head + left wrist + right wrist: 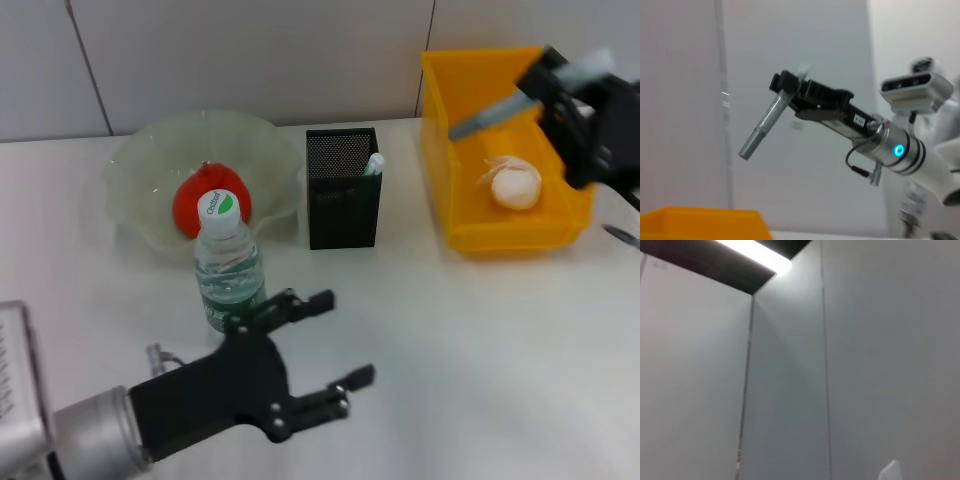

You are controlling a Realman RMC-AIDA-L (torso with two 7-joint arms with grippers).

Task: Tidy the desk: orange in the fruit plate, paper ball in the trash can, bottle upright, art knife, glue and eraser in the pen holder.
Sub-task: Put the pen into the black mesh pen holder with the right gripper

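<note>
Gripping the art knife (492,113), right gripper (545,85) seemingly above the trash can (445,150).

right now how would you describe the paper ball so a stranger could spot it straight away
Find the yellow bin on the table's right side, next to the black mesh pen holder. The paper ball lies on the bin's floor, below the right gripper holding a grey stick-shaped tool. It is the only crumpled white lump; the other round thing, the orange, sits in the pale green plate.
</note>
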